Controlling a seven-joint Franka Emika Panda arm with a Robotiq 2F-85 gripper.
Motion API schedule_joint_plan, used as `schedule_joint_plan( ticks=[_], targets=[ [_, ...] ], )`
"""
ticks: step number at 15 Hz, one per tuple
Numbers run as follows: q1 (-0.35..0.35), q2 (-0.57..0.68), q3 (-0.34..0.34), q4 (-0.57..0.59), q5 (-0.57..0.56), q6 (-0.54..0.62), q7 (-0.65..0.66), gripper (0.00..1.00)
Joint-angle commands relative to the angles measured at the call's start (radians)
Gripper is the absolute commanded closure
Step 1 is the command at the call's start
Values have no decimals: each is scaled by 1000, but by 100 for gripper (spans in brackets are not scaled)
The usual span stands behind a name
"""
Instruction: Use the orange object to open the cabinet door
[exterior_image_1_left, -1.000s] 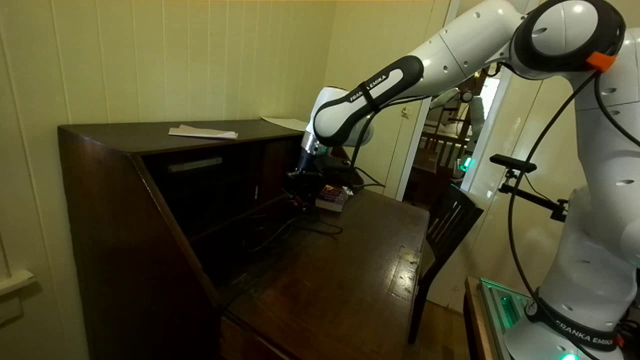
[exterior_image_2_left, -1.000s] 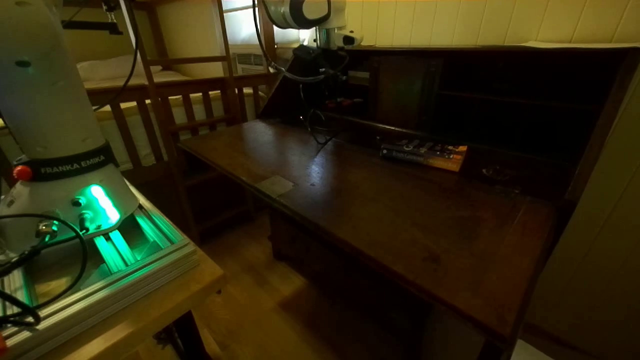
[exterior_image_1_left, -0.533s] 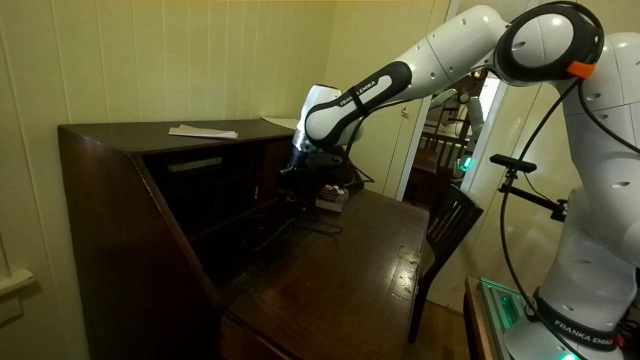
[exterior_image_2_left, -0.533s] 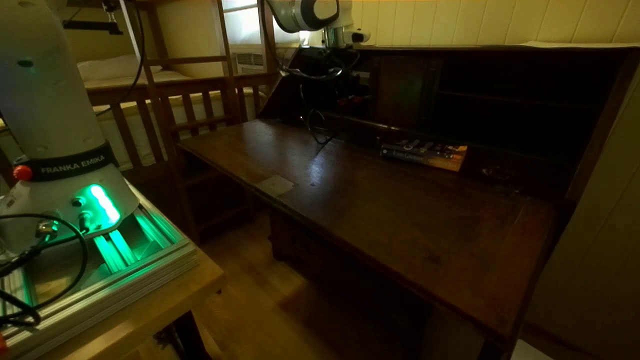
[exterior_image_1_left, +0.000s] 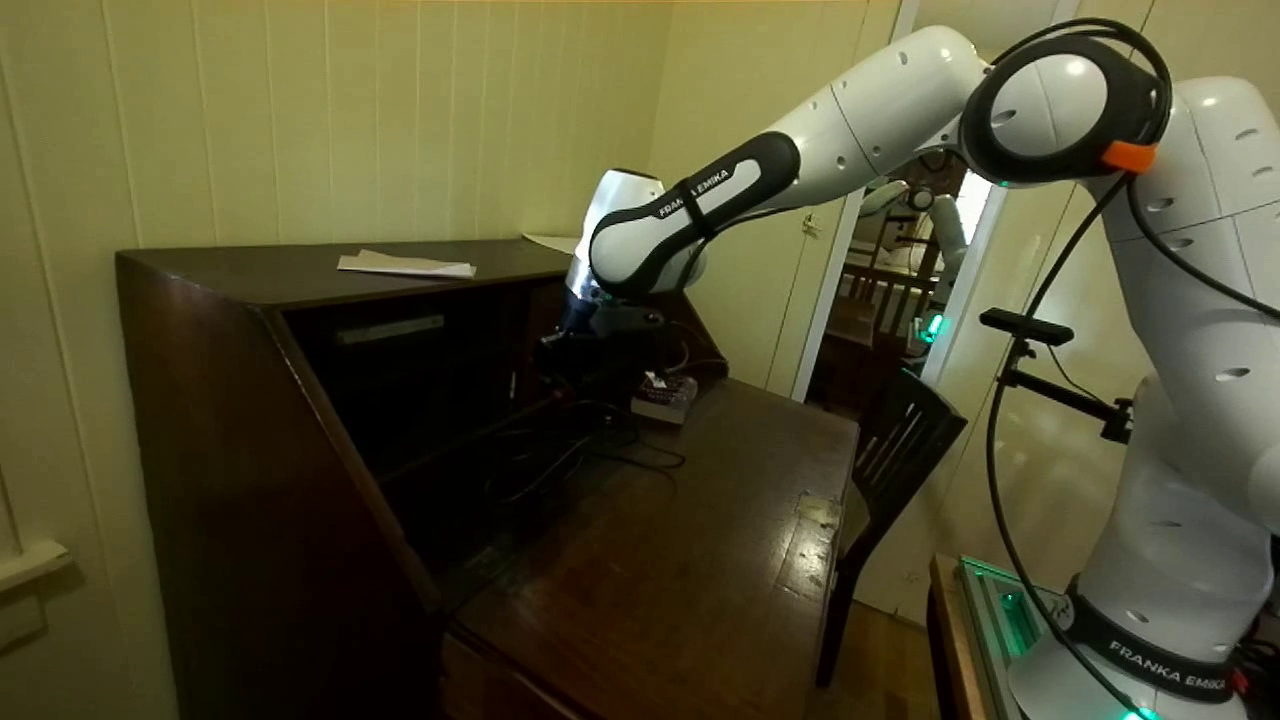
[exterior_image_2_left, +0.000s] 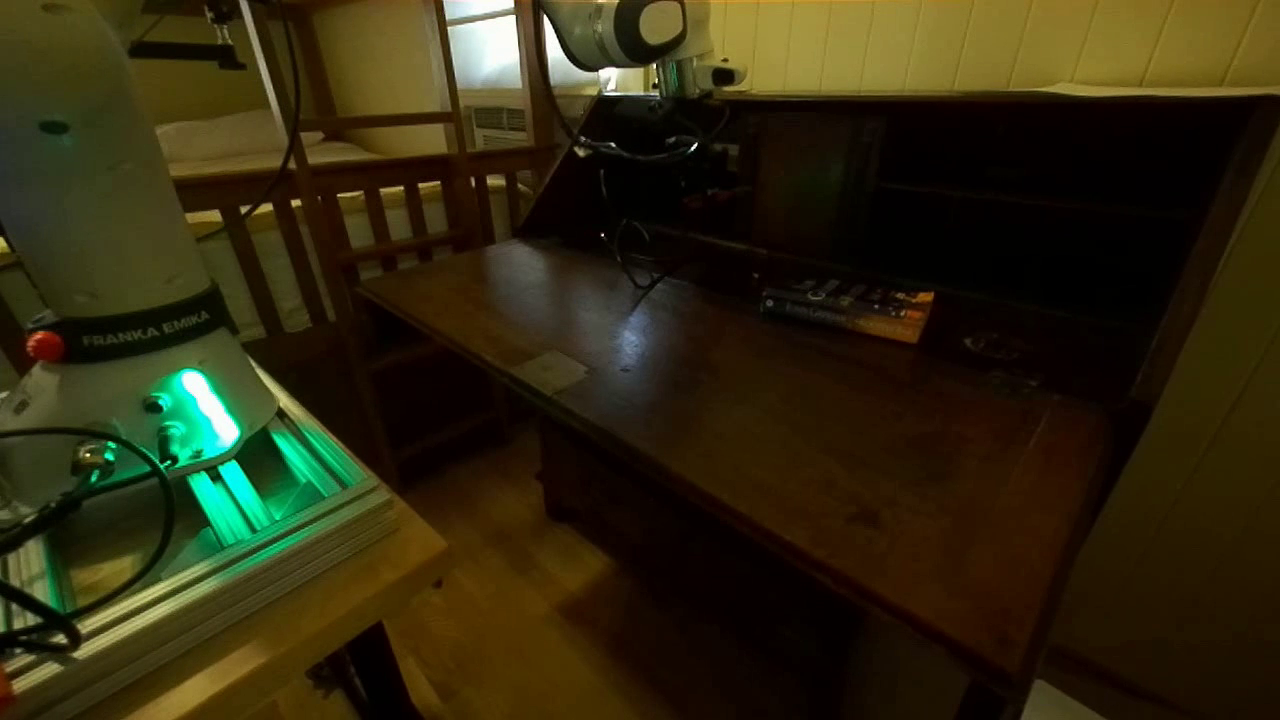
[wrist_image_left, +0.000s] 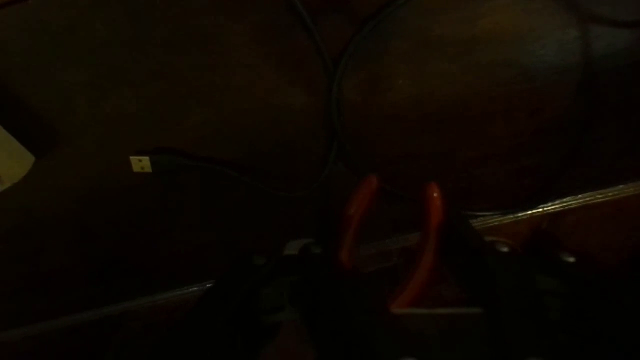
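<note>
Clamping an orange tool (wrist_image_left: 431, 235) from both sides, the gripper (wrist_image_left: 392, 245) is hanging at the open front of the desk (exterior_image_1_left: 210, 430), higher than the lowered flap (exterior_image_1_left: 690, 560). In the wrist view the tool's two handles are jutting out from between the dark fingers, leaving a gap between their tips. In an exterior view the cabinet door (exterior_image_2_left: 805, 190) is standing upright among the inner compartments (exterior_image_2_left: 960, 150), near the gripper; shadow is hiding whether it is ajar, and I cannot tell whether the tool is touching it. One compartment (exterior_image_1_left: 430, 375) next to the door is holding a flat pale thing (exterior_image_1_left: 388, 330), high up under the desk's top; the compartment (exterior_image_2_left: 1080, 150) on the door's other side is showing a shelf (exterior_image_2_left: 1040, 200), the rest of its inside lying in darkness. A thick book (exterior_image_2_left: 848, 310) is lying on the flap, near the compartments. Black cords (exterior_image_1_left: 640, 462) are looping over the wood, and in the wrist view one is ending in a metal plug (wrist_image_left: 141, 164). Loose paper (exterior_image_1_left: 405, 264) is resting on top of the desk.
</note>
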Motion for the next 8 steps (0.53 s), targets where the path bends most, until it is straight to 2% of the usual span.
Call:
schedule_joint_plan(
  ticks=[1,8],
  targets=[
    [4,41,-9,76,-29,-23,-1,71],
    [27,62,-7,118,-56,-46,-2,71]
  ],
)
